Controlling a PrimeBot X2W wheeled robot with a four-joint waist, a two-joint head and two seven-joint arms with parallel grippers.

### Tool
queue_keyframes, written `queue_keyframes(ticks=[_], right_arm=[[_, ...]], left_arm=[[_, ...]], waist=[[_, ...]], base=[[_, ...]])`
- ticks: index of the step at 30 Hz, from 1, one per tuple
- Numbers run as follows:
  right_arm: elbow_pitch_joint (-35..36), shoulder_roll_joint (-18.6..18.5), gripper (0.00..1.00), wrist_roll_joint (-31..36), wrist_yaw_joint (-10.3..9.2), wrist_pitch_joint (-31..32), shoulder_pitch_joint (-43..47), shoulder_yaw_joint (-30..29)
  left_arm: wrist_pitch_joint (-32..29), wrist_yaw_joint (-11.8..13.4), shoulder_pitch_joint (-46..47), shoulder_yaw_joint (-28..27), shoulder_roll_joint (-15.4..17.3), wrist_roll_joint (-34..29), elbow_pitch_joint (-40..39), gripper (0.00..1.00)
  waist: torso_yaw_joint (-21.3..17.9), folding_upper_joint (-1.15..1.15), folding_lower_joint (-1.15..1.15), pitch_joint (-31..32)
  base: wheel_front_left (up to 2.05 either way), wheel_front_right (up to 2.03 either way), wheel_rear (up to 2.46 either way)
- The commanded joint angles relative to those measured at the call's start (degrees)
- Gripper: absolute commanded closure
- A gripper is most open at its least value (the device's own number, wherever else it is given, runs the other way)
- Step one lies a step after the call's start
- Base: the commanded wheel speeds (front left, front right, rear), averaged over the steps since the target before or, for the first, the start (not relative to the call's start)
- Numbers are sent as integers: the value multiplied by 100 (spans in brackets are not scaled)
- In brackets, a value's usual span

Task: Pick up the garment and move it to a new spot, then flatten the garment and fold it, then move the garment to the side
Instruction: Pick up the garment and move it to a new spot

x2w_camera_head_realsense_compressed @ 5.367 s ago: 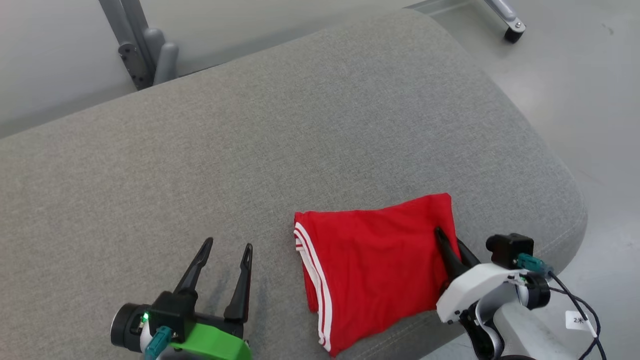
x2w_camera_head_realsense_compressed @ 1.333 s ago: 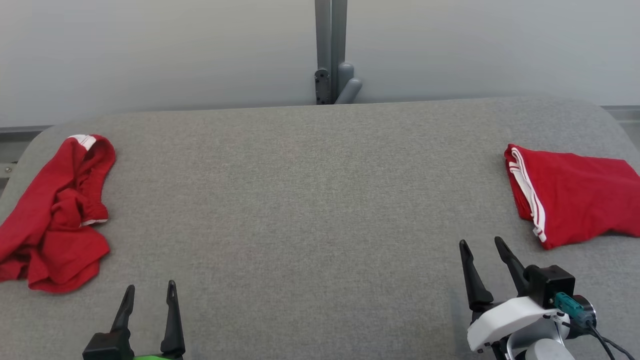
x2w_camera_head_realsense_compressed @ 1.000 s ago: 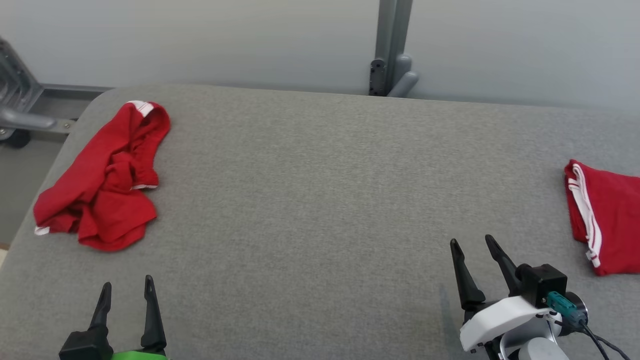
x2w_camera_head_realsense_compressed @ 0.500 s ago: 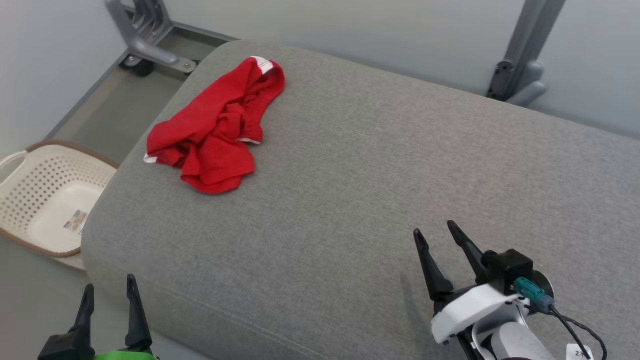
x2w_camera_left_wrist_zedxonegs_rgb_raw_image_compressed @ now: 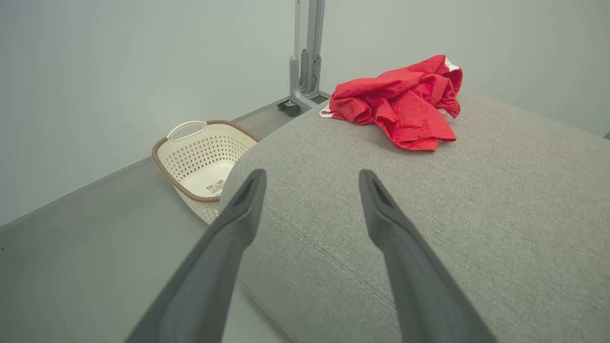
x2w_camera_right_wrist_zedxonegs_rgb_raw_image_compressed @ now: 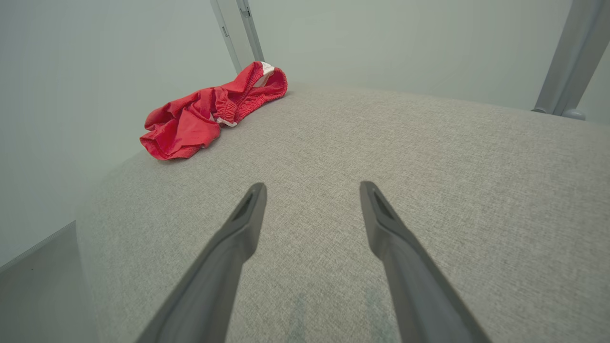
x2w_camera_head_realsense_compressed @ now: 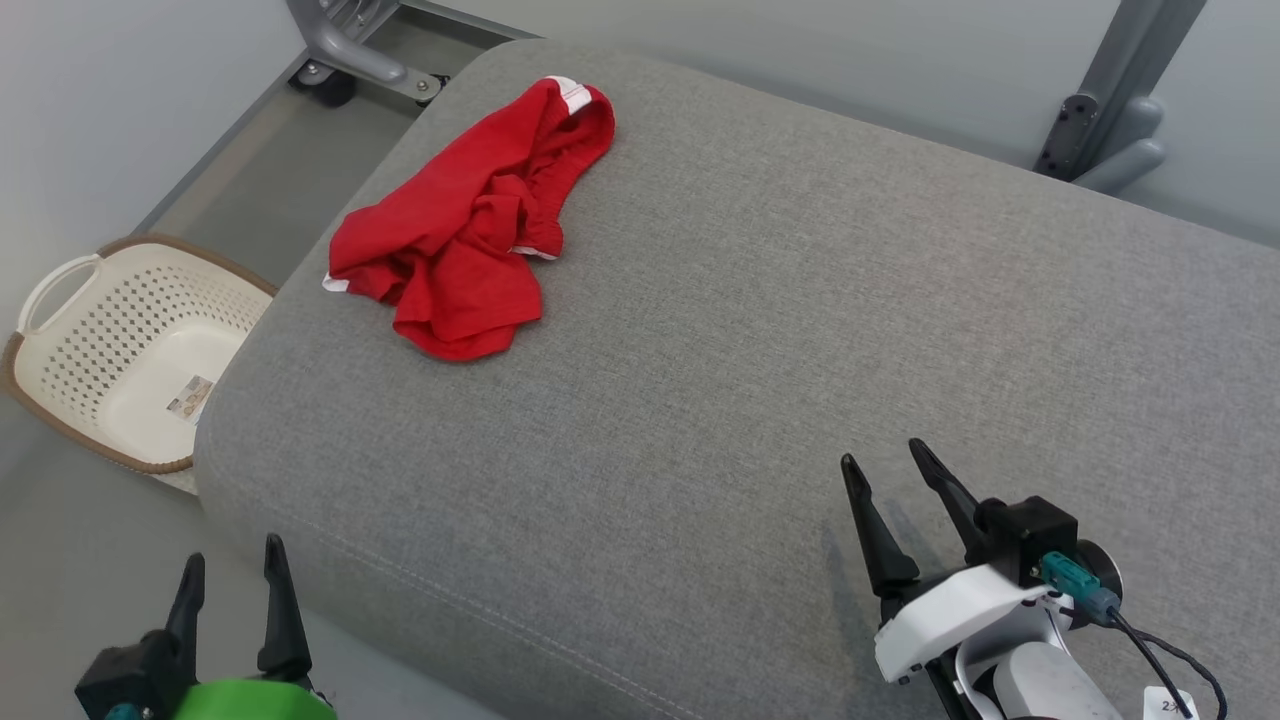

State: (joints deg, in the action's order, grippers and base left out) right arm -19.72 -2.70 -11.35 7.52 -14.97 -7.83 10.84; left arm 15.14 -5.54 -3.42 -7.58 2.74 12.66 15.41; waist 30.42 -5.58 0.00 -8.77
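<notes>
A grey upholstered platform [x2w_camera_head_realsense_compressed: 760, 330] with rounded corners spans the centre of the head view. At left, on the grey floor [x2w_camera_head_realsense_compressed: 230, 190], stands a cream perforated laundry basket [x2w_camera_head_realsense_compressed: 110, 330] with a brown rim and a small label [x2w_camera_head_realsense_compressed: 190, 397] inside. A castered metal frame [x2w_camera_head_realsense_compressed: 350, 55] sits at upper left, and a grey post [x2w_camera_head_realsense_compressed: 1110, 110] at upper right.

The garment [x2w_camera_head_realsense_compressed: 470, 240] is bright red with white trim at the waistband and one hem. The bench [x2w_camera_head_realsense_compressed: 750, 350] is mottled grey woven cloth with a paler stitched seam along its near edge. The basket [x2w_camera_head_realsense_compressed: 120, 340] is cream with a brown rim and a pattern of small holes. The left gripper [x2w_camera_head_realsense_compressed: 233, 552] has black fingers [x2w_camera_head_realsense_compressed: 283, 625] on a green body. The right gripper [x2w_camera_head_realsense_compressed: 882, 452] has black fingers [x2w_camera_head_realsense_compressed: 878, 545] on a white body, with a teal plug [x2w_camera_head_realsense_compressed: 1060, 572].
</notes>
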Motion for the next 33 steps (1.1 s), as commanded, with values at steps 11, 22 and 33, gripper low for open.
queue_keyframes(ticks=[11, 22, 33], right_arm=[[284, -429, 0, 313, -8, -9, -515, 187], [645, -638, 0, 379, -7, -9, -1038, 384], [1052, -657, 0, 397, -7, -8, -1257, 411]], left_arm=[[-3, -199, 1941, -60, 395, 77, 748, 0], [-3, -195, 3671, 219, 1156, 205, 2254, 0], [-2, 183, 4622, 143, 1754, -90, 4077, 0]], waist=[[-1031, 0, 0, -1093], [-1790, 0, 0, -1901], [-2357, 0, 0, -2383]], base=[[0, 0, 0], [0, 0, 0], [0, 0, 0]])
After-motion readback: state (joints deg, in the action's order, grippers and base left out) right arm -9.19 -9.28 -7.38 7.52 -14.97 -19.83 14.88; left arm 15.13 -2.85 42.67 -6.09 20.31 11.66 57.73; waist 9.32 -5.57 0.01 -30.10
